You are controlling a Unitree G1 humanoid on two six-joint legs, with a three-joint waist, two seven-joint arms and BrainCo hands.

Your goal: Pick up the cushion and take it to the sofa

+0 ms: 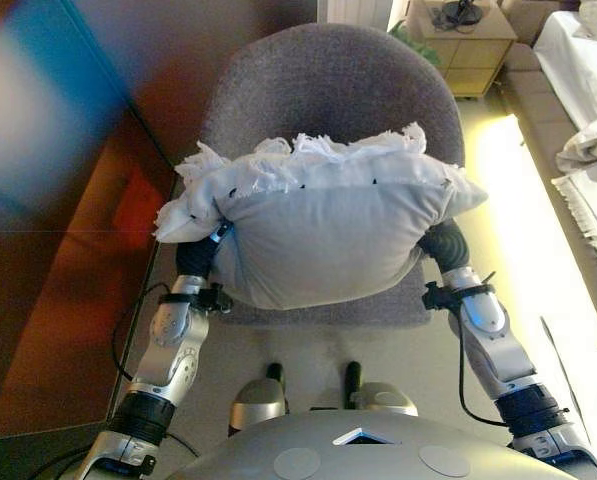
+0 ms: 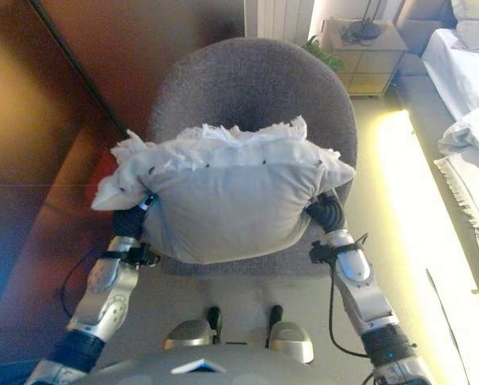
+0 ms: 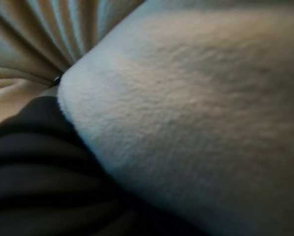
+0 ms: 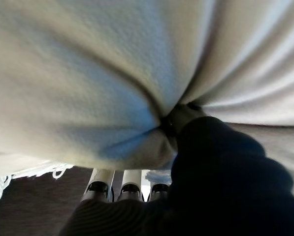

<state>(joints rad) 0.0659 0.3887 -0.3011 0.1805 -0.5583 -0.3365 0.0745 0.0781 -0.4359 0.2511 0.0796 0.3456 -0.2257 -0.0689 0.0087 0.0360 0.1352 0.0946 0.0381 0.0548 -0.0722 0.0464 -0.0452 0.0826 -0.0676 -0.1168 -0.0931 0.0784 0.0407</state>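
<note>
Between both robot hands [image 1: 200, 262] hangs the cushion [image 1: 318, 235].

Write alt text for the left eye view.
A white fringed cushion is held between the robot's left hand and right hand, over a grey round-backed chair. A small wooden cabinet stands beyond.

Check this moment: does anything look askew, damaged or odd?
Nothing stands out. The white fringed cushion sits level between both arms over the grey chair, dented at each side where an arm presses in; no tear shows.
</note>
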